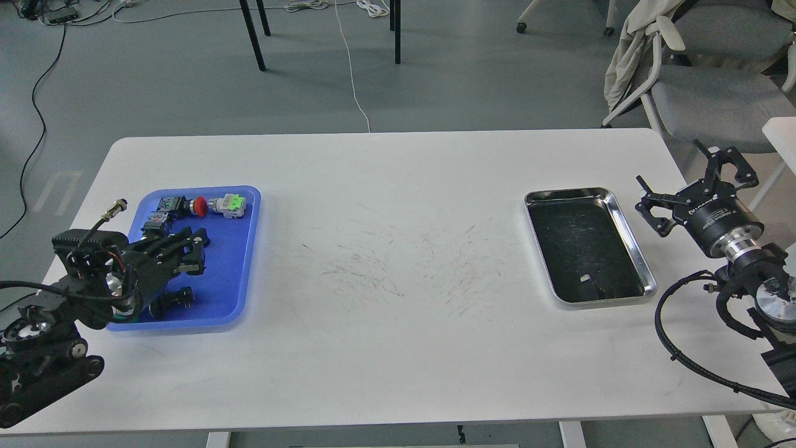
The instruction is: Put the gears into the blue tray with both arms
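The blue tray (233, 274) lies at the table's left. My left gripper (198, 252) hangs over the tray's middle, its fingers nearly closed, with nothing visible between them. No gear shows; the arm and gripper cover the middle and left of the tray floor. My right gripper (687, 182) is open just off the table's right edge, beside the silver tray, and holds nothing.
A red-capped push button (199, 206) and a grey-and-green connector (229, 205) sit along the blue tray's far edge. A shiny silver tray (633, 239) with a dark floor holds a small scrap. Office chairs stand beyond the right end.
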You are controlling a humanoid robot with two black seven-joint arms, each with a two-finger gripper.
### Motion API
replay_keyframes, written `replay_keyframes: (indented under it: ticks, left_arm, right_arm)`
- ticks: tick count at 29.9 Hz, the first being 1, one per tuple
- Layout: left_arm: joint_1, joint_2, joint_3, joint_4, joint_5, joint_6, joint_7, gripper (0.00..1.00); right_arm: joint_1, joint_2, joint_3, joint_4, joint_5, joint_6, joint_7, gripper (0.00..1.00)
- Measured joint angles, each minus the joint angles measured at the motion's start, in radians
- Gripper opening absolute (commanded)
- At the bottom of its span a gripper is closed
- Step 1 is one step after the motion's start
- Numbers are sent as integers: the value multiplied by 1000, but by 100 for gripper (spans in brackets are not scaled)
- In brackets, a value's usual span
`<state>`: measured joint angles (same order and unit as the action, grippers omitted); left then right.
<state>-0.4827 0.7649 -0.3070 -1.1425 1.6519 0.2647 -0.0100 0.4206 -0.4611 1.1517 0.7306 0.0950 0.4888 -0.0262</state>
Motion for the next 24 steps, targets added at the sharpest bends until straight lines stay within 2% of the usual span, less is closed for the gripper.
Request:
replay_keyframes:
  ticks: [7,12,13,15,16,18,19,24]
  left_arm:
    - [17,-60,-18,86,1,2,-17,4]
    - [19,-88,-18,122,0,10,-27,13]
    - [20,-90,-18,124,-1,13,-28,17]
    - [24,-92,-18,126,-1,15,-28,35]
    - [25,-93,-18,127,-1,16,-28,48]
    - [27,-93,-19,127,0,17,-29,83]
    - [27,-93,-19,127,1,17,-29,97]
    - [26,-77,-26,124,-6,17,-31,98]
  right_arm:
    - [2,-15,-5,1,0,0,0,96]
    - [2,-17,-6,1,0,0,0,96]
    - [2,-17,-7,0,0,0,0,96]
    - [1,-17,-8,0,0,0,0,96]
    - [1,-17,-8,0,0,0,0,96]
    - [1,-17,-8,0,0,0,0,96]
    - [1,-17,-8,0,0,0,0,96]
    - [4,-15,-8,-1,0,0,0,96]
